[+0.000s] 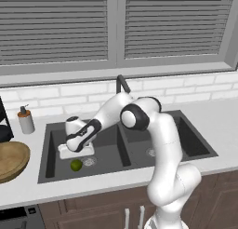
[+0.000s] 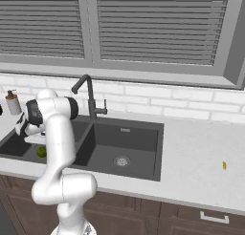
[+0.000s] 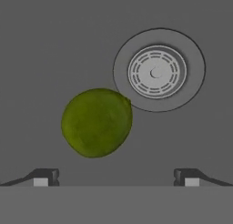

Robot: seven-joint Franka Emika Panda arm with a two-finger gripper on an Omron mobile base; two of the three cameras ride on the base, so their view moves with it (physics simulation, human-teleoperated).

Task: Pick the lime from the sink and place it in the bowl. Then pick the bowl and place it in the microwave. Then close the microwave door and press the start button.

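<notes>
The lime (image 1: 76, 165) (image 2: 41, 152) lies on the floor of the left basin of the dark sink (image 1: 122, 146) (image 2: 125, 133), just beside the round metal drain (image 3: 157, 72). My gripper (image 1: 77, 157) (image 3: 116, 177) hangs open straight above the basin, pointing down. In the hand view the lime (image 3: 96, 122) sits a little left of the middle between the two fingertips (image 3: 42, 177), which stand wide apart and touch nothing. The wooden bowl (image 1: 9, 160) rests on the counter left of the sink, cut off by the frame edge. The microwave and its door are out of view.
A soap dispenser (image 1: 26, 120) (image 2: 13, 103) stands at the sink's back left corner. The dark gooseneck faucet (image 1: 122, 84) (image 2: 88, 98) rises behind the divider. A tiled wall and a shuttered window close the back. A small yellow object (image 2: 224, 165) lies on the right counter.
</notes>
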